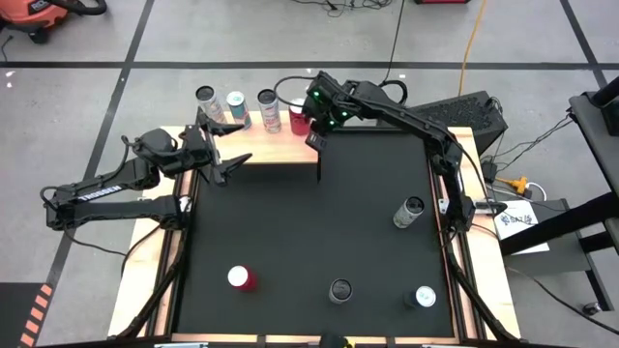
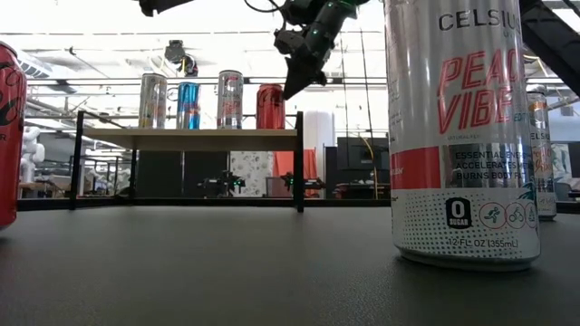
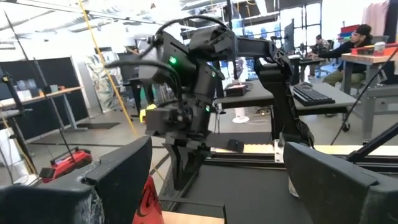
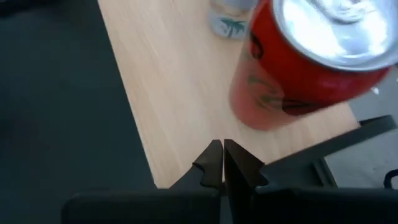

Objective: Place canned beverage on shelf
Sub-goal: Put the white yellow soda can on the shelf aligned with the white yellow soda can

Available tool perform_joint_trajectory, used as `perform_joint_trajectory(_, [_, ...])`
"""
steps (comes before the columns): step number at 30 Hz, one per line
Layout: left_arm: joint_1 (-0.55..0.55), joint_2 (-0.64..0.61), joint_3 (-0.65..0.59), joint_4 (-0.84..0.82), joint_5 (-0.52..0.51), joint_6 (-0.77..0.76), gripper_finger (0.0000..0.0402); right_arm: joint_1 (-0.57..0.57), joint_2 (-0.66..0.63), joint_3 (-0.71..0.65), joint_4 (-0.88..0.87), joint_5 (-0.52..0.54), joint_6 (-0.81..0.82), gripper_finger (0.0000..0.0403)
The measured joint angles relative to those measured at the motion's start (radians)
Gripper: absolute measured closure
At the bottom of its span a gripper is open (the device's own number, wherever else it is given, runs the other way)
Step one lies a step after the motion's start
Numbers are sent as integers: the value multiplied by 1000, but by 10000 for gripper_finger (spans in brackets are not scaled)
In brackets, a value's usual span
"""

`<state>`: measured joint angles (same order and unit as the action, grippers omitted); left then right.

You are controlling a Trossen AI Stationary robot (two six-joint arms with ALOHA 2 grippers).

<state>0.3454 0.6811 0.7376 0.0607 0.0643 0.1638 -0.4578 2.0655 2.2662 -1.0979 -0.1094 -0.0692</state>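
Observation:
The pale wood shelf (image 1: 253,153) on black legs stands at the table's far edge and shows in the low view (image 2: 190,139). Several cans stand upright on it in a row: two silver ones, a blue one and a red can (image 1: 300,121) at its right end. My right gripper (image 1: 315,141) is shut and empty. It points down just right of the red can (image 4: 298,68), above the shelf's right end (image 4: 180,112), and its tip shows in the low view (image 2: 292,89). My left gripper (image 1: 242,143) is open and empty, high over the shelf's left half.
Loose cans stand on the black table: a silver one (image 1: 409,213) at the right, a red one (image 1: 240,279) near front left, and two more (image 1: 340,290) (image 1: 424,297) near the front edge. A Celsius can (image 2: 462,136) looms close in the low view. People sit at desks beyond the table.

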Motion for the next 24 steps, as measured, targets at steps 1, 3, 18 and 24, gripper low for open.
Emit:
perform_joint_trajectory(1, [0,0,0,0,6,0,35,1,-10,0,-14,-2,0,403])
perform_joint_trajectory(3, [0,0,0,2,11,0,35,10,-32,0,-42,-24,0,403])
perform_joint_trajectory(18, [-5,-7,0,-67,113,-106,35,76,-292,0,-292,-19,118,403])
perform_joint_trajectory(24, [-49,-16,0,-94,160,-118,35,107,-366,1,-394,-18,148,403])
